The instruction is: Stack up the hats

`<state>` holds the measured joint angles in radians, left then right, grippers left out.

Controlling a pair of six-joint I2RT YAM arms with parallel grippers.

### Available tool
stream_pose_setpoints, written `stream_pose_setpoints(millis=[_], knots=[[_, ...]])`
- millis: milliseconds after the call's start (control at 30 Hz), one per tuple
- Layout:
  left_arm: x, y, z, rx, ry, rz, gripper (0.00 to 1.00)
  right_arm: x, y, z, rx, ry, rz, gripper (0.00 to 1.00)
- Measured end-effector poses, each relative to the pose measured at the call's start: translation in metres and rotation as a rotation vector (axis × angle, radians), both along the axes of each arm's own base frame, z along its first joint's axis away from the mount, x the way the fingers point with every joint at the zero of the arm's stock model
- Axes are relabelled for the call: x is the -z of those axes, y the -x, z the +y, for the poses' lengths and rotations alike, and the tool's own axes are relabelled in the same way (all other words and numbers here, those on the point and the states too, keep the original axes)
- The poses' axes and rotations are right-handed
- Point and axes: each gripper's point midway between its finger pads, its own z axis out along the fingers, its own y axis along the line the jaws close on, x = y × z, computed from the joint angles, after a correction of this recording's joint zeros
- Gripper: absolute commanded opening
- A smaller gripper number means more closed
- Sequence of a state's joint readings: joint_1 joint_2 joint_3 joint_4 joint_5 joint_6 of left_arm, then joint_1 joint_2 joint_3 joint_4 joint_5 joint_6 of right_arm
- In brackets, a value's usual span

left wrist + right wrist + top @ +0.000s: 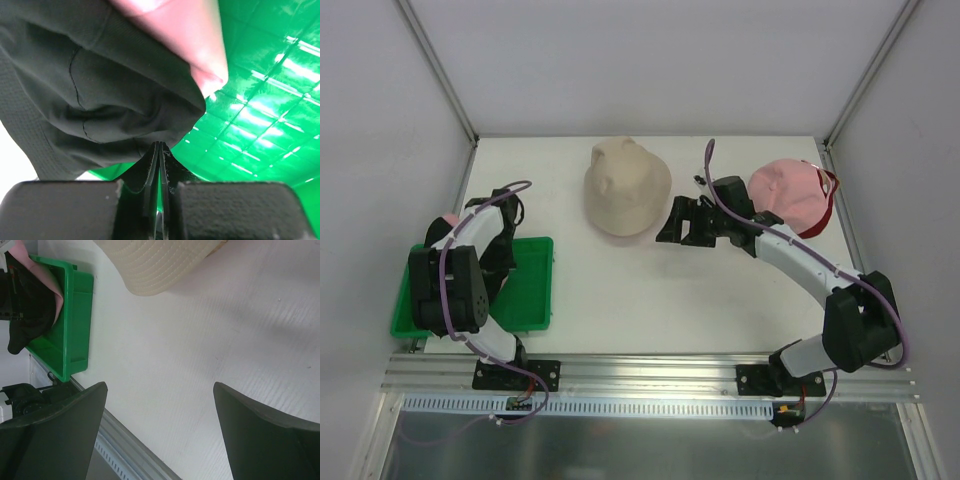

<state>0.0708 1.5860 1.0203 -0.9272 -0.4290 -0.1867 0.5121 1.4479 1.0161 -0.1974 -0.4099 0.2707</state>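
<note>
Two arms, two states noted.

Left jaws: pressed fully together on nothing, at the edge of the black hat (100,90), whose bulk bulges just ahead of and above them. A pink hat (175,30) is seen under the black one, further out from the jaws. The green tray (260,125) lies below and ahead.

Right jaws: spread wide, nothing held. Bare bench (200,365) is seen between them. The brim of the beige hat (160,265) lies just ahead, not touched. Behind these jaws, beside the wrist, a pink cap (785,185) is seen sitting on a red cap (827,212).

Risks, as judged:
- No cloth is held on the left, so the black hat would be left behind if the arm were raised now.
- The pink hat is not clamped either and would be left behind too.
- Hanging cloth could be snagged on the tray wall.
- If taken by its brim edge alone, the beige hat could be folded or dragged rather than lifted.
- The cap pair could be knocked apart by the right forearm.

Hard to make out:
- From above, the left jaws are hidden under the arm.
- The red cap is mostly covered.
- The beige crown is cut off in the right wrist view.
</note>
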Motion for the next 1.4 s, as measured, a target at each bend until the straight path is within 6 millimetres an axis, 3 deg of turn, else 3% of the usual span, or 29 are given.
stream_pose_setpoints(millis=[200,300,433,533,567,667,800,933,1200,1400], knots=[[-0.016,-0.001,0.0,-0.008,-0.002,-0.017,0.0,-0.003,-0.003,0.0,0.005,-0.016,-0.004,0.93],[-0.044,-0.012,0.0,-0.011,-0.005,-0.108,0.0,-0.003,-0.003,0.0,0.005,-0.016,-0.002,0.93],[-0.095,-0.026,-0.004,-0.002,0.0,-0.299,0.0,-0.004,-0.002,-0.001,0.007,-0.011,0.005,0.93],[-0.11,-0.024,-0.007,0.013,0.011,-0.351,0.38,-0.009,-0.004,-0.001,0.011,-0.009,0.0,0.93],[-0.109,-0.023,-0.008,0.015,0.015,-0.344,0.58,-0.011,-0.005,-0.001,0.013,-0.009,-0.004,0.93],[-0.089,-0.02,-0.011,0.018,0.036,-0.289,0.66,-0.016,-0.008,0.0,0.016,-0.011,-0.015,0.93],[-0.051,-0.014,-0.011,0.02,0.042,-0.182,0.68,-0.016,-0.007,0.001,0.015,-0.013,-0.017,0.93],[-0.023,-0.014,-0.01,0.033,0.043,-0.142,0.62,-0.018,-0.011,0.004,0.016,-0.034,-0.036,0.93],[-0.012,-0.039,0.001,0.06,-0.015,-0.206,0.57,-0.007,-0.005,0.008,0.008,-0.064,-0.019,0.93],[0.006,-0.04,0.006,0.081,-0.034,-0.157,0.51,-0.005,-0.004,0.01,0.0,-0.075,-0.026,0.93]])
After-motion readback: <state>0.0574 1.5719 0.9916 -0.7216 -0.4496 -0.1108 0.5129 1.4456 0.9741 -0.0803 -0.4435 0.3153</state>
